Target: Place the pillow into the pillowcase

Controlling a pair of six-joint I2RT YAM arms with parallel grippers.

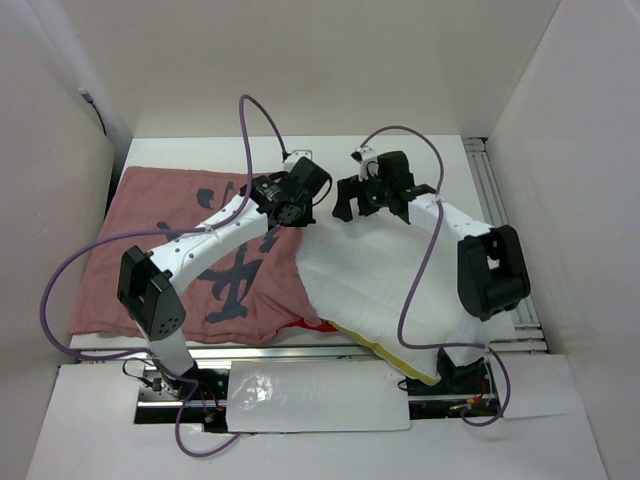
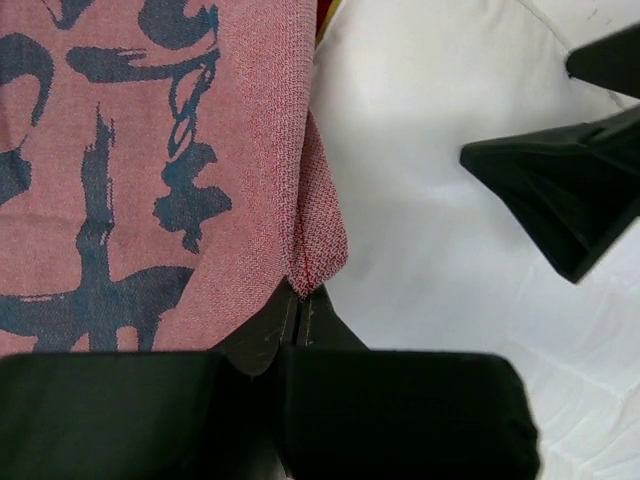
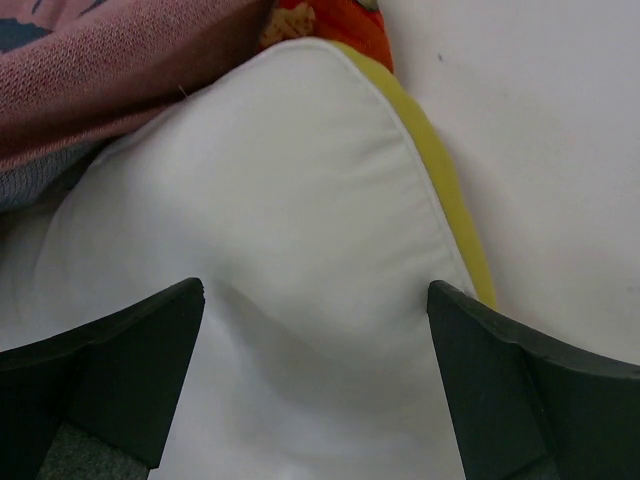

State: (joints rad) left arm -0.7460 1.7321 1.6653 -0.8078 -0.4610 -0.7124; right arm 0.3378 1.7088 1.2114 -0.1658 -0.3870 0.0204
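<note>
The pink pillowcase with dark calligraphy lies flat on the left of the table. The white pillow with a yellow seam lies to its right, its left part tucked under the case's open edge. My left gripper is shut on the pillowcase's edge, pinching a fold of pink cloth above the pillow. In the top view this gripper sits at the case's upper right corner. My right gripper is open over the pillow's far corner, and also shows in the top view.
White walls close in on the table's left, back and right. A metal rail runs along the right side. A white sheet lies between the arm bases at the near edge. A red bit of the pillow shows by its corner.
</note>
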